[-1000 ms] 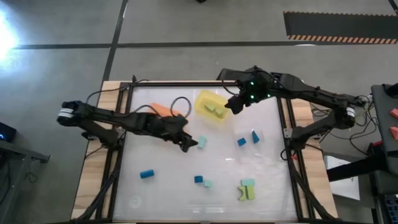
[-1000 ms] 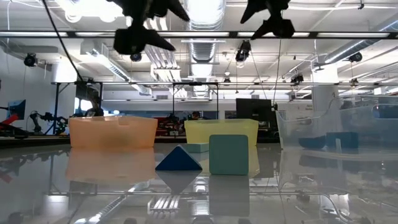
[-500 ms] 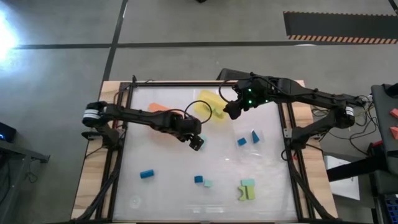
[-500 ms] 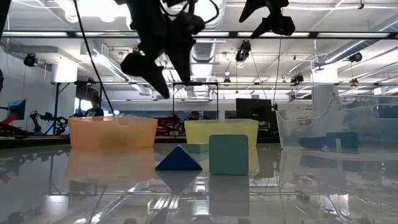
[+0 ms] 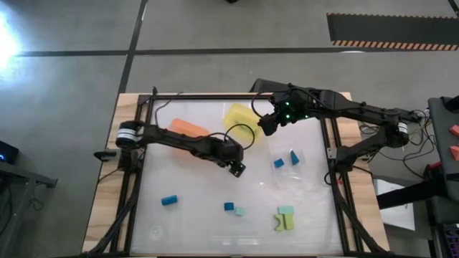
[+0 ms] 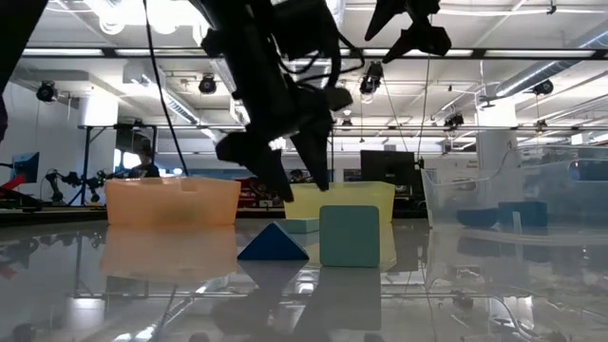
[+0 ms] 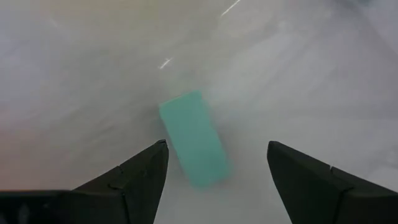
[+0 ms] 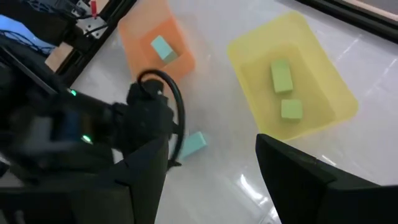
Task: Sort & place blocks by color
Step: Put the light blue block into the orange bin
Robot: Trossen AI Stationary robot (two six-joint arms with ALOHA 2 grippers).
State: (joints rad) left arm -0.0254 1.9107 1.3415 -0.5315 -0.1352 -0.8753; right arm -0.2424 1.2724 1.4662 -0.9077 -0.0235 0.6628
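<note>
The table (image 5: 193, 215) is a pale, glossy sheet in a wooden frame. At its far side sit three trays: an orange tray (image 5: 188, 127) to the left with one mint block in it, a yellow tray (image 5: 240, 117) beside it with two yellow-green blocks (image 8: 282, 76) inside, and a clear tray (image 6: 494, 195) to the right with blue blocks in it.

The left arm reaches across to mid-table, and its left gripper (image 5: 235, 165) hangs with fingers spread wide over a mint bar (image 7: 193, 138) — the bar lies flat on the table between the two fingers, not touched by either. The right gripper (image 5: 265, 124) hovers just right of the yellow tray, fingers apart and holding nothing.

Other blocks lie loose nearer the front — a blue block (image 5: 169, 200) on the left, a blue and mint pair (image 5: 233, 208) in the middle, and a mint and yellow-green cluster (image 5: 285, 218) to the right.
</note>
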